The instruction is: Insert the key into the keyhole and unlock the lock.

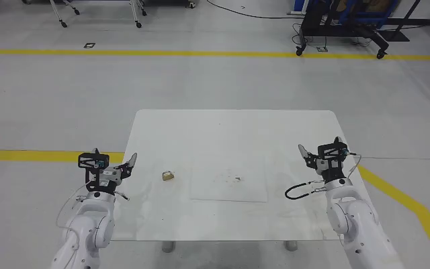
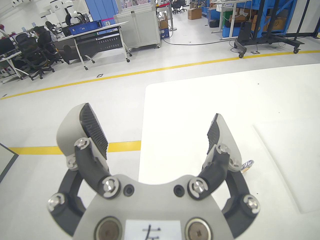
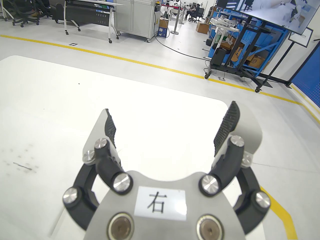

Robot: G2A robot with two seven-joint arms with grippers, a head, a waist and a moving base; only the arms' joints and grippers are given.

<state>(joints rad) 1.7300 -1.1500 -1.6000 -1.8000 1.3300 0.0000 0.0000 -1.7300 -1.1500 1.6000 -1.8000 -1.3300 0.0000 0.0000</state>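
Brass and boxy, the lock [image 1: 168, 175] lies on the smooth white bench [image 1: 235, 128] in its left part, about midway from front to back. The thin key [image 1: 235, 178] rests on a flat translucent mat [image 1: 208, 189] mid-bench, toward the front edge. I have my left gripper [image 1: 114, 157] at the left edge and my right gripper [image 1: 321, 146] at the right edge, both spread wide and holding nothing, ribbed black pads [image 2: 93, 128] bare.

Lock [image 2: 248, 164] mostly behind L pincer [image 2: 151, 113]
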